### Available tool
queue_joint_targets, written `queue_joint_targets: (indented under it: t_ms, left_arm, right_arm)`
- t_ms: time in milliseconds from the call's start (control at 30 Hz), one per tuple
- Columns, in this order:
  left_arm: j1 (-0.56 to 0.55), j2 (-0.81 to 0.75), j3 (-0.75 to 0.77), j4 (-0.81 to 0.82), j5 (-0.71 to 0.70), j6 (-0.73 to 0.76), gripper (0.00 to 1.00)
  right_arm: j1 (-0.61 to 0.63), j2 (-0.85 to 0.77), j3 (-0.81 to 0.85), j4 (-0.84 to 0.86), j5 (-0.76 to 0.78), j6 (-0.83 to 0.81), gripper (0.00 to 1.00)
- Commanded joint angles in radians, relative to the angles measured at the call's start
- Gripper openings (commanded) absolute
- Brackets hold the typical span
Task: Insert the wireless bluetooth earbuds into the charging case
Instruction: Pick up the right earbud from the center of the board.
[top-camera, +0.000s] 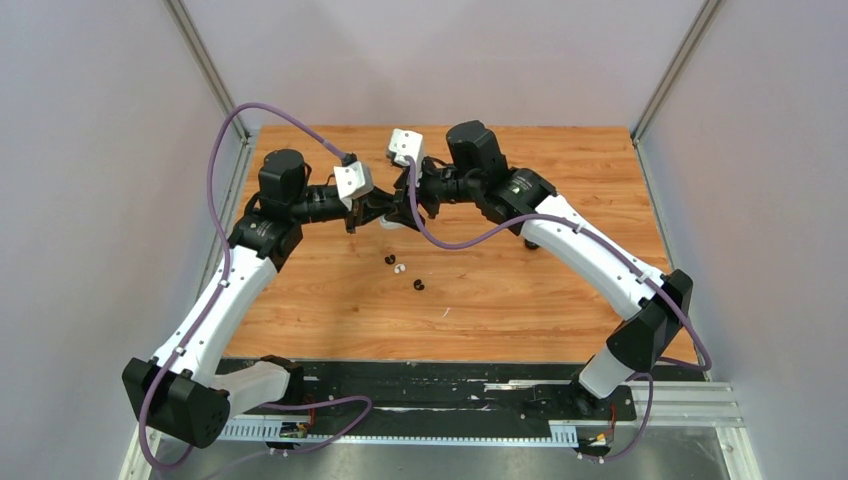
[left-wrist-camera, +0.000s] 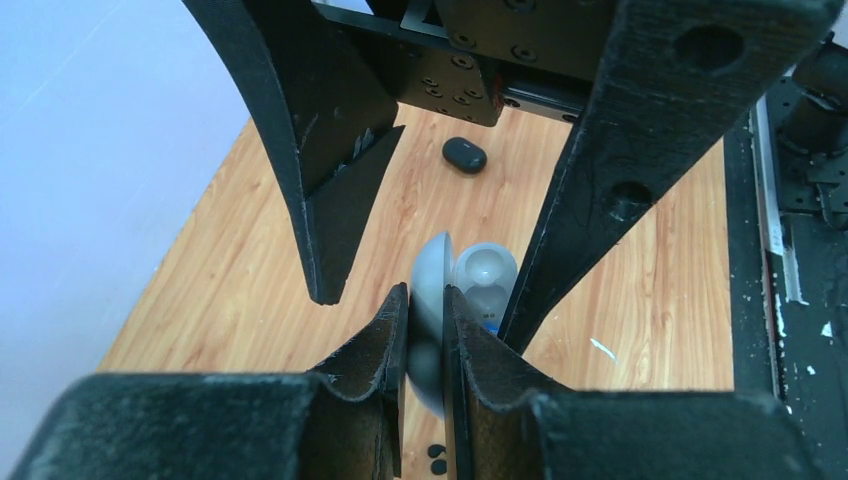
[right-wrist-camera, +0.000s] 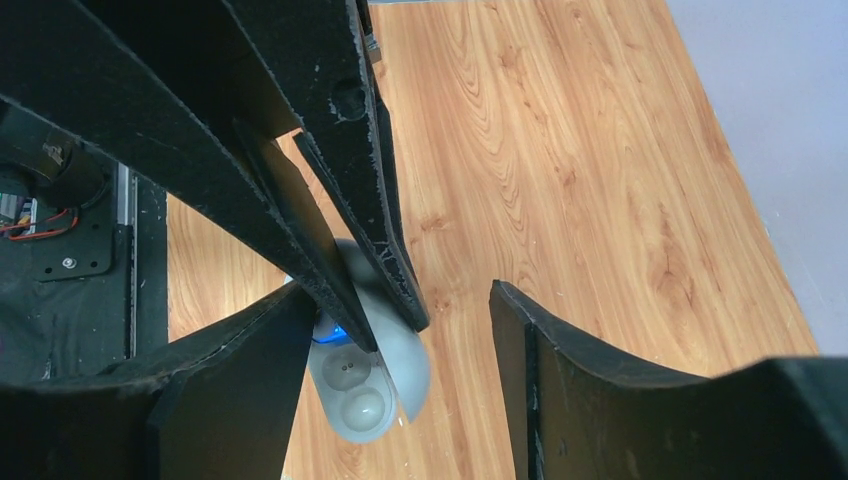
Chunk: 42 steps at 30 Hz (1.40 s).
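A white charging case (left-wrist-camera: 487, 280) is held open above the wooden table, both wells empty. My left gripper (left-wrist-camera: 425, 295) is shut on its raised lid (left-wrist-camera: 430, 265). My right gripper (right-wrist-camera: 398, 292) is open and straddles the case (right-wrist-camera: 350, 390), one finger against the base and the other well apart. In the top view both grippers (top-camera: 375, 215) (top-camera: 405, 212) meet at the case. Loose earbuds lie in front of it: a black one (top-camera: 389, 260), a white one (top-camera: 399, 268) and another black one (top-camera: 419, 286). Two black ones show in the left wrist view (left-wrist-camera: 437, 458).
A closed black case (left-wrist-camera: 464, 155) lies on the table beyond the right gripper. A small white scrap (top-camera: 447, 313) lies nearer the front. The black base rail (top-camera: 450, 395) runs along the table's near edge. Grey walls close in both sides.
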Motion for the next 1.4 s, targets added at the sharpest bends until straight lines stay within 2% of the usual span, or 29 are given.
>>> queue_joint_targets:
  t_ms: [0, 267, 433, 667, 833, 967, 1200, 1367]
  left_arm:
    - [-0.004, -0.036, 0.006, 0.002, 0.026, 0.043, 0.0]
    - [-0.004, -0.033, 0.003, 0.009, -0.01, 0.042, 0.0]
    - [-0.004, -0.028, -0.001, 0.02, -0.027, 0.03, 0.0]
    - [-0.004, -0.031, -0.005, 0.028, -0.025, 0.023, 0.0]
    - [-0.004, -0.032, -0.002, 0.028, -0.021, 0.018, 0.0]
    - [-0.004, -0.032, 0.0, 0.03, -0.028, 0.01, 0.0]
    - [-0.004, -0.034, -0.003, 0.015, -0.161, 0.013, 0.0]
    - [-0.004, -0.053, -0.01, -0.028, -0.276, 0.051, 0.0]
  right_arm:
    - [-0.022, 0.009, 0.053, 0.023, 0.007, 0.039, 0.66]
    - [-0.027, 0.004, 0.061, -0.045, -0.178, 0.029, 0.67]
    - [-0.045, -0.007, 0.061, -0.05, -0.214, 0.059, 0.68]
    - [-0.06, 0.01, 0.093, -0.015, -0.202, 0.117, 0.67]
    - [-0.06, 0.022, 0.097, -0.003, -0.14, 0.081, 0.65]
    - [-0.059, 0.014, 0.086, -0.004, -0.15, 0.06, 0.65]
    - [-0.087, -0.096, 0.017, 0.006, -0.184, 0.069, 0.66]
    - [-0.154, -0.161, -0.1, 0.022, -0.198, 0.106, 0.66]
